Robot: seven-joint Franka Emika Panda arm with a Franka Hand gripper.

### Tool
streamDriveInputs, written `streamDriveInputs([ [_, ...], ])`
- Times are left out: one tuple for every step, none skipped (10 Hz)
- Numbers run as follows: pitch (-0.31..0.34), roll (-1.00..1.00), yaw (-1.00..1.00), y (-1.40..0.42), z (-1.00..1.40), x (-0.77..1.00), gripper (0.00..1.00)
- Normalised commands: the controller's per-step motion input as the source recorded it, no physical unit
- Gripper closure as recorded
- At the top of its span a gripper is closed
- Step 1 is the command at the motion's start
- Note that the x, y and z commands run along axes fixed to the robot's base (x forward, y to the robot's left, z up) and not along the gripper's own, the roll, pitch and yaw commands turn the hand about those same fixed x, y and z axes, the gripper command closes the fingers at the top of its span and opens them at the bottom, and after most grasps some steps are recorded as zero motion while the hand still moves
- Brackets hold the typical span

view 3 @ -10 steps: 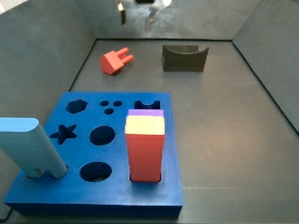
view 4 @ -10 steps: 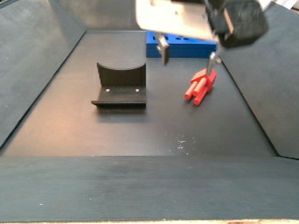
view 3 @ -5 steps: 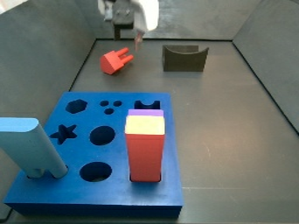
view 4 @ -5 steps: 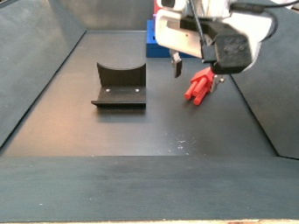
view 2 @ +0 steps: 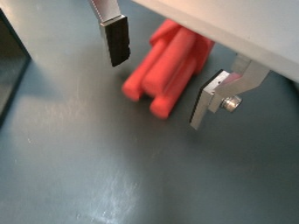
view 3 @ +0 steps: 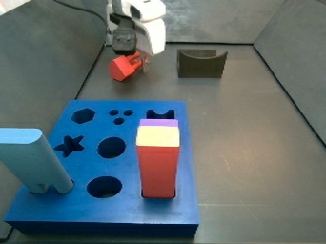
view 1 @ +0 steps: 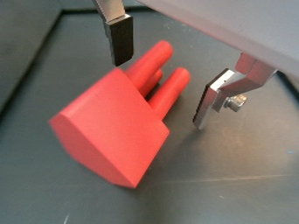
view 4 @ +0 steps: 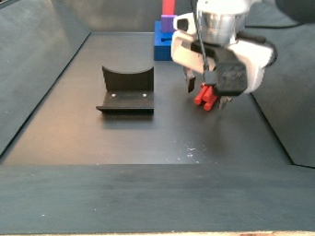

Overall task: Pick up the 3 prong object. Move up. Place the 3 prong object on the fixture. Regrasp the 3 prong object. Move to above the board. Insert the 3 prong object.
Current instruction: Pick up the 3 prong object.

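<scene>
The 3 prong object (view 1: 111,131) is a salmon-red block lying on the dark floor; both wrist views show its prongs (view 2: 170,66) running between my fingers. My gripper (view 1: 163,74) is open and low over it, one dark pad (view 1: 119,39) and one silver finger (view 1: 216,96) standing on either side with gaps showing. In both side views the gripper (view 3: 128,55) (view 4: 209,88) covers part of the object (view 3: 124,68) (view 4: 208,96). The fixture (view 3: 200,63) (view 4: 125,89) stands apart on the floor. The blue board (view 3: 109,176) lies at the other end.
A tall red block with a yellow-and-purple top (view 3: 156,157) and a light blue block (view 3: 36,157) stand in the board. Grey walls (view 3: 287,67) enclose the floor on all sides.
The gripper has come down from high above and across to the 3 prong object, and its open fingers now straddle it. The object has not moved.
</scene>
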Motion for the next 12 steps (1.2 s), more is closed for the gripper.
streamDriveInputs([
  [0.000, 0.16, -0.20, 0.00, -0.83, -0.07, 0.00],
  [-0.010, 0.00, 0.00, 0.00, -0.03, 0.00, 0.00],
  [0.000, 0.00, 0.00, 0.00, 0.00, 0.00, 1.00],
  [0.000, 0.00, 0.00, 0.00, 0.00, 0.00, 1.00],
  [0.000, 0.00, 0.00, 0.00, 0.00, 0.00, 1.00],
  [0.000, 0.00, 0.00, 0.00, 0.00, 0.00, 1.00],
  [0.000, 0.00, 0.00, 0.00, 0.00, 0.00, 1.00],
  [0.000, 0.00, 0.00, 0.00, 0.00, 0.00, 1.00],
  [0.000, 0.00, 0.00, 0.00, 0.00, 0.00, 1.00],
  [0.000, 0.00, 0.00, 0.00, 0.00, 0.00, 1.00],
  [0.000, 0.00, 0.00, 0.00, 0.00, 0.00, 1.00],
  [0.000, 0.00, 0.00, 0.00, 0.00, 0.00, 1.00],
])
